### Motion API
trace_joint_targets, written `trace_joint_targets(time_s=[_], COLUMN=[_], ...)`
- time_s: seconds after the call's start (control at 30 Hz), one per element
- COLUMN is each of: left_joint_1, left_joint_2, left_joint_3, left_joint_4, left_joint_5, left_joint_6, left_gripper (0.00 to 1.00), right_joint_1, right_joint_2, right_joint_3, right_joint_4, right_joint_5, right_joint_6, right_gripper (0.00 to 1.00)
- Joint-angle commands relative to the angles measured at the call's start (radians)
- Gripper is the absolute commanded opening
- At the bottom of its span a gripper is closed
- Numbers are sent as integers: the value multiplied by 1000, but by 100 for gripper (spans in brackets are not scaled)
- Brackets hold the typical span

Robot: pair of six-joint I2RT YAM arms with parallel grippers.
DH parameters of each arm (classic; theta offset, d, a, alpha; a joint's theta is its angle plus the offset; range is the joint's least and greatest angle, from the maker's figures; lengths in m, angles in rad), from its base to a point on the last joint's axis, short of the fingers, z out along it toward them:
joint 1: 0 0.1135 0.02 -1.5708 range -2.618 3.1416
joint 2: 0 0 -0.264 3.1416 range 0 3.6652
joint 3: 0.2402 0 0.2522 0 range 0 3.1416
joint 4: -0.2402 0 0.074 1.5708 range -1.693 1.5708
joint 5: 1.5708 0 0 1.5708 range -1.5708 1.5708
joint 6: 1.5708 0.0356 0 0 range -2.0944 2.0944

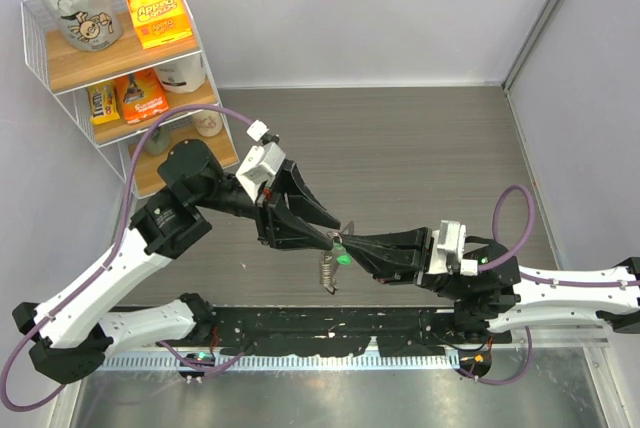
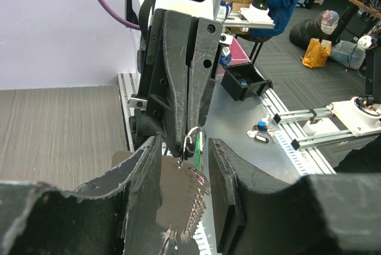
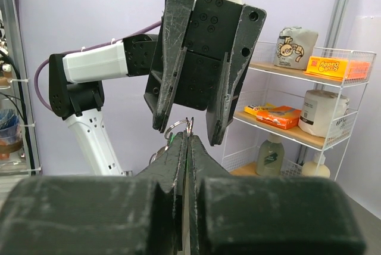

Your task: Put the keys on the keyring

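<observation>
My right gripper is shut on the keyring's small silver ring and holds it above the table. The glittering chain hangs below the ring and also shows in the left wrist view. A key with a green head hangs at the ring, seen as a green sliver in the left wrist view. My left gripper faces the right one, open, its fingers on either side of the ring without touching it. In the left wrist view the left gripper frames the ring and the chain.
A white wire shelf with boxes and bottles stands at the back left. Beyond the table, the left wrist view shows a metal bench with a black box and loose keys.
</observation>
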Motion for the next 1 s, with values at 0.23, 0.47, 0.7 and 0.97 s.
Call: trace_joint_targets(time_s=[0.23, 0.47, 0.7, 0.97], left_joint_1=[-1, -3, -3, -3], left_joint_2=[-28, -32, -49, -48], left_joint_3=[42, 42, 34, 33], left_joint_4=[13, 33, 65, 85], left_joint_5=[-19, -31, -37, -31], left_joint_6=[11, 0, -18, -35], left_gripper=[42, 39, 35, 34], right_joint_1=[-1, 0, -1, -1], right_joint_2=[-33, -36, -38, -36], right_joint_3=[15, 15, 3, 14], right_joint_4=[55, 47, 47, 39], right_joint_5=[12, 17, 23, 17], right_joint_6=[-6, -9, -9, -8], right_gripper=[5, 5, 5, 5])
